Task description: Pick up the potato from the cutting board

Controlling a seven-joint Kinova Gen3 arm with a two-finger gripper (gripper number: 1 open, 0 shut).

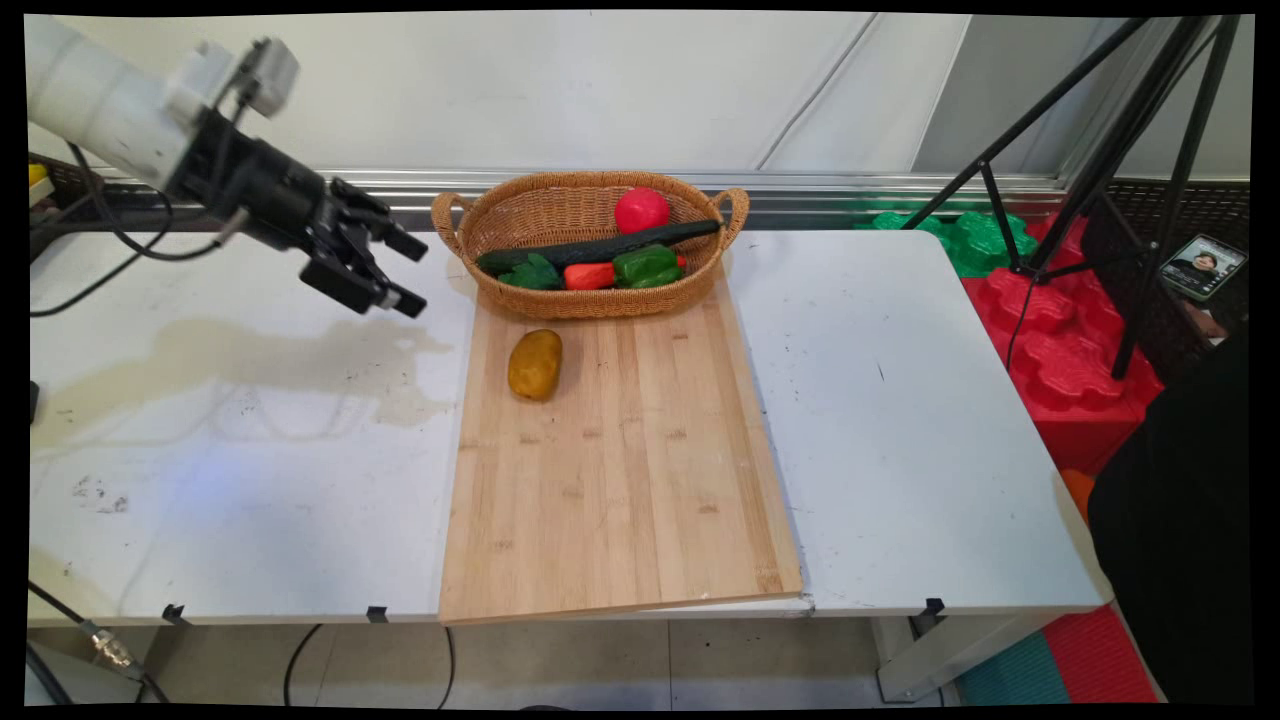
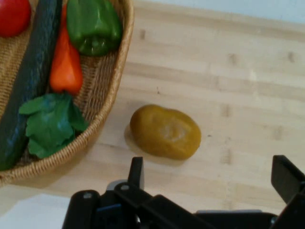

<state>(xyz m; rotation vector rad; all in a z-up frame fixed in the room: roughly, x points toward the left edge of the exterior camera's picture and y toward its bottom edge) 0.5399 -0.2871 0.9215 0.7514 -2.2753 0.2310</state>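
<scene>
Your black two-finger gripper (image 1: 409,270) is hanging above the white table (image 1: 250,450) with fingers spread wide, gripping nothing; the yellow-brown potato (image 1: 535,364) is lying on the bamboo cutting board (image 1: 620,470), at the gripper's four o'clock, beside the woven wicker basket (image 1: 590,295)

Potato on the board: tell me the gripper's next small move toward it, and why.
Probably ease the gripper rightward and down toward the potato. The fingers stand open and empty, raised over the table left of the cutting board, while the potato lies alone on the board just in front of the basket, untouched.
</scene>
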